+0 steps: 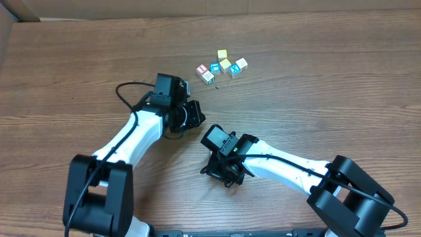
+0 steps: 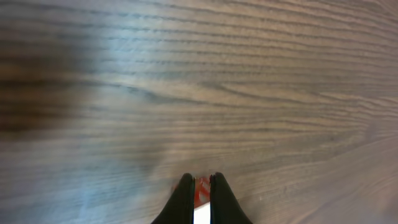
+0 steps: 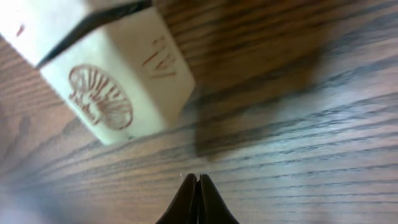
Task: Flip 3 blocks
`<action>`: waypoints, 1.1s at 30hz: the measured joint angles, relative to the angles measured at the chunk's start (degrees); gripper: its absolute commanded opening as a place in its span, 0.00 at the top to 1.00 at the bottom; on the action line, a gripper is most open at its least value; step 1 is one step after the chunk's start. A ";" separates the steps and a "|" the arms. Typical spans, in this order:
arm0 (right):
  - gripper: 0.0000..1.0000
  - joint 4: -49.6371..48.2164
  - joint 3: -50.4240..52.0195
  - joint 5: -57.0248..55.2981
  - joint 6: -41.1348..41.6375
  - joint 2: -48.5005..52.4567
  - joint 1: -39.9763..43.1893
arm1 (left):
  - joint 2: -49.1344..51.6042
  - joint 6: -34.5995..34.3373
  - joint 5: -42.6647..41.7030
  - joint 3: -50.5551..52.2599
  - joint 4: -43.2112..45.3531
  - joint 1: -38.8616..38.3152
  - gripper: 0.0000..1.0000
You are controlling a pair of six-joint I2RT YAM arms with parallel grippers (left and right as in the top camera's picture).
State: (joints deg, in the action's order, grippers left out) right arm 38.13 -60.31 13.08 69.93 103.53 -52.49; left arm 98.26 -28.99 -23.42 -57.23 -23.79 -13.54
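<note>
The little alphabet cubes are mostly bunched in one cluster toward the far side of the wooden table point(image 1: 316, 79), with at least one close by the right gripper. Of the pale cream ones, the red-marked block point(image 1: 202, 69) sits at the left end. The second cream block point(image 1: 209, 78) is right against it on the near side, and the third cream block point(image 1: 241, 64) is at the right end. Between them sit a blue-faced cube point(image 1: 215, 68), a yellow-topped cube point(image 1: 222, 54) at the back, another yellow cube point(image 1: 225, 64) just in front of it, and the blue X cube point(image 1: 233, 70).

The left gripper point(image 2: 200, 186) is low over the wood with its fingers pinched nearly together. There's a sliver of red and white in the slit (too blurry to say what it is or whether it's actually gripped).

The right gripper point(image 3: 196, 185) is clamped fully closed, tips touching, with nothing in it. Just ahead and to the left in its wrist view is a close-up block point(image 3: 118, 81). It's pale, with a reddish-brown printed picture on one face and letters on the next. It's clear of the fingers and throws a shadow to the right. Behind it, across a dark gap, is another pale surface, and I can't tell if that's a second block
</note>
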 measured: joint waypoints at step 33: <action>0.96 -4.11 0.00 -8.59 5.07 0.00 -0.02 | 6.29 3.50 -1.01 0.00 2.78 -1.75 0.96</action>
State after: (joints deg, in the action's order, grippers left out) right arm 34.02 -60.31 4.49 75.00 103.53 -52.51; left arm 104.55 -25.50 -24.43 -57.23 -21.02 -15.29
